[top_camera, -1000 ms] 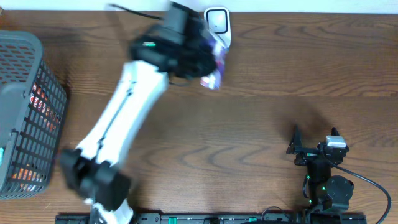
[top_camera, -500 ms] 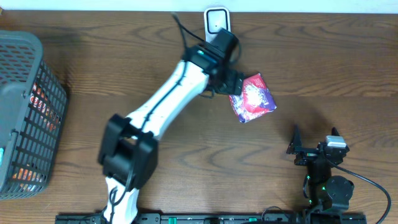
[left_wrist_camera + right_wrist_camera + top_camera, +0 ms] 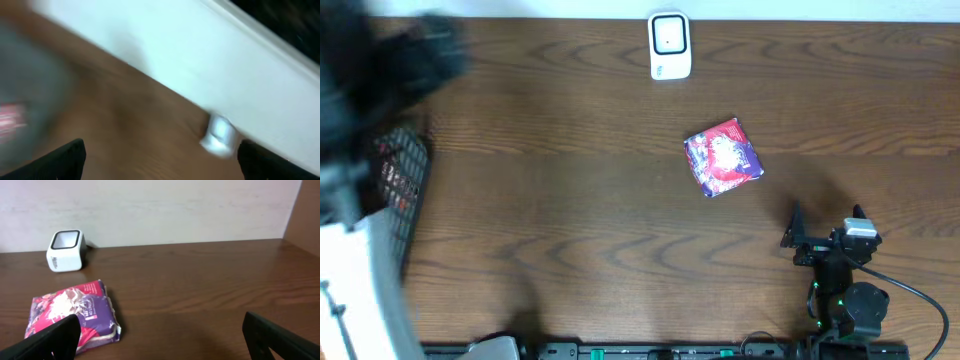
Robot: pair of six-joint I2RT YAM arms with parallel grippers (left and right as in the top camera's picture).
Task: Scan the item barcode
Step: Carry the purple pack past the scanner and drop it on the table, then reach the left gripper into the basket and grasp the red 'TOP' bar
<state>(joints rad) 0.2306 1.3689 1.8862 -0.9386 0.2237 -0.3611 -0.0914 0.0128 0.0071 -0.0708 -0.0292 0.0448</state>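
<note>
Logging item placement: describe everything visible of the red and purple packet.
The packet is a flat, squarish soft pack, glossy like plastic film, printed red, purple and white. It lies flat and slightly askew on the wooden table, apart from the white barcode scanner. Only the table touches it.

Overhead looks straight down on the whole table (image 3: 570,250). My right wrist cam sits low near the tabletop, facing the back wall (image 3: 150,205); shares scanner (image 3: 65,250) and packet (image 3: 75,315) with overhead. My left wrist cam is tilted, blurred, also wall-facing; scanner shows in all three.
</note>
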